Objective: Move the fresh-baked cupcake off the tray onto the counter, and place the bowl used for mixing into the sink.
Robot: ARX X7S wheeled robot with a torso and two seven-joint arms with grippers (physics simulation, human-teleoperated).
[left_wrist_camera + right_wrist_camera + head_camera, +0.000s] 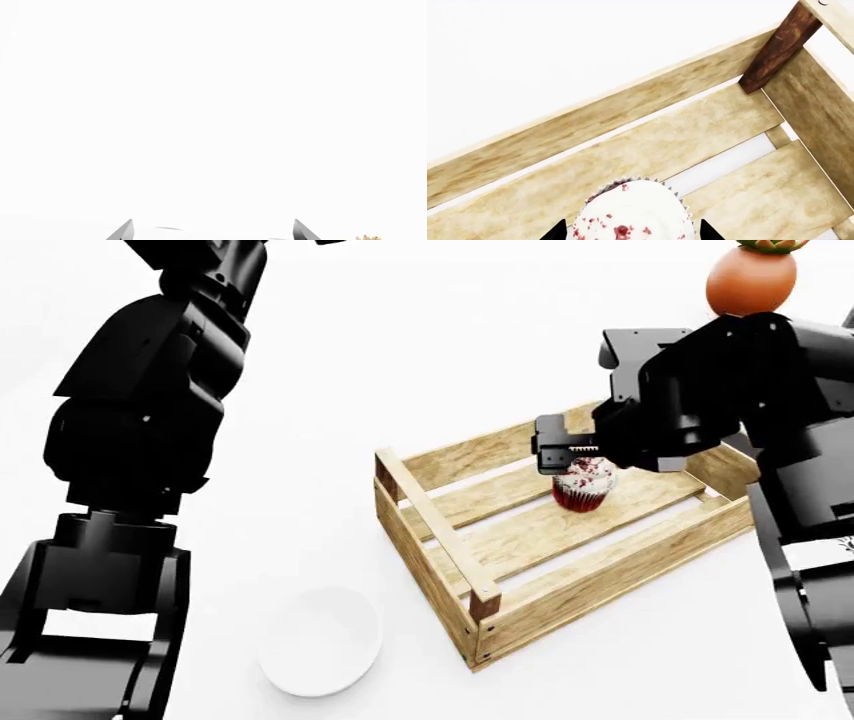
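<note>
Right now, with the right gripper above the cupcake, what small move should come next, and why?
Probably close the right gripper on the cupcake. Its two fingertips already stand apart on either side of the frosting, and the cupcake still sits on the tray floor, so a grasp seems needed before lifting it to the counter.

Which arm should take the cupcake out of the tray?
Right. Its hand is already directly over the cupcake in the tray, with a fingertip showing on each side of the frosting in the wrist view. The left hand sees only white surface, away from the tray.
</note>
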